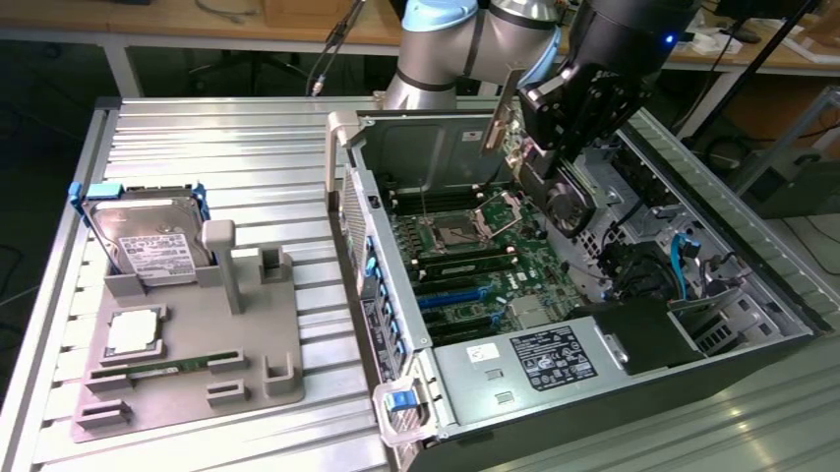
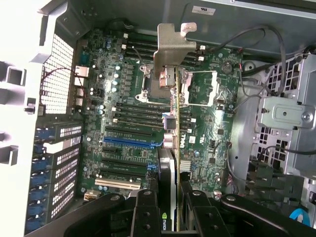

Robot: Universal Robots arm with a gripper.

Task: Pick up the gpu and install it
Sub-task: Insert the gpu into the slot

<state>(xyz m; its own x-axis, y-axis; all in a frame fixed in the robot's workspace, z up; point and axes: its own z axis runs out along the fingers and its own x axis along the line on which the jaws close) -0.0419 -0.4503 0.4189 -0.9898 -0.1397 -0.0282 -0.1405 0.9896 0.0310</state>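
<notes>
The hand [image 2: 173, 207], pinched narrowly onto the gpu [image 2: 172, 126], grips a light, stiff, fragile card, probably safest held by its faces

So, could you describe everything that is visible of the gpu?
The gpu is a thin flat card, held on edge by the jaws above the motherboard inside the open case. One face carries a black round fan, and the board edge looks green-yellow. A pale metal bracket, bent at its tip, closes the end far from the jaws. A small green logo shows near the grip. Only the jaws seem to touch it.
</notes>
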